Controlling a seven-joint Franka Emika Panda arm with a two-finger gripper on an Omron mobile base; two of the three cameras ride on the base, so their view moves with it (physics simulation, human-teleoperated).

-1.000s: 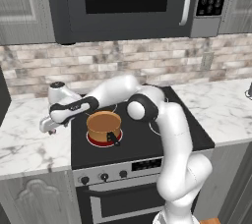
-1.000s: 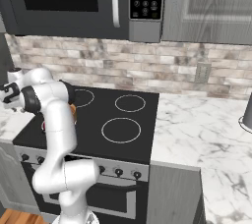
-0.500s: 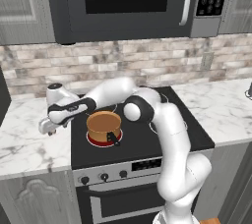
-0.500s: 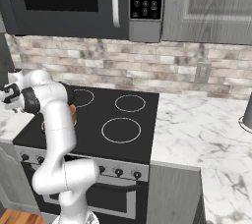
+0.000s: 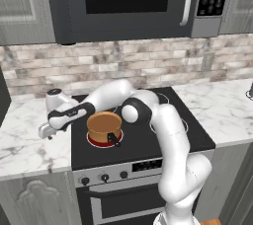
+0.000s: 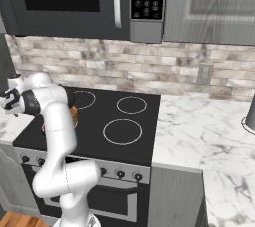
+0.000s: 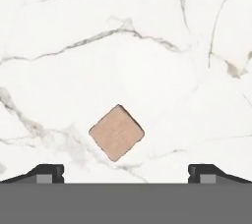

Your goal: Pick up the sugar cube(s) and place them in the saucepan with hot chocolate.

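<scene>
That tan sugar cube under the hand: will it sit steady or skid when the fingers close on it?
The sugar cube lies flat on the marble counter, so it probably won't roll. It sits turned corner-on between the open gripper tips, so closing pads may twist or nudge it first. It looks tiny and likely light, and the smooth stone could let it slide.
</scene>
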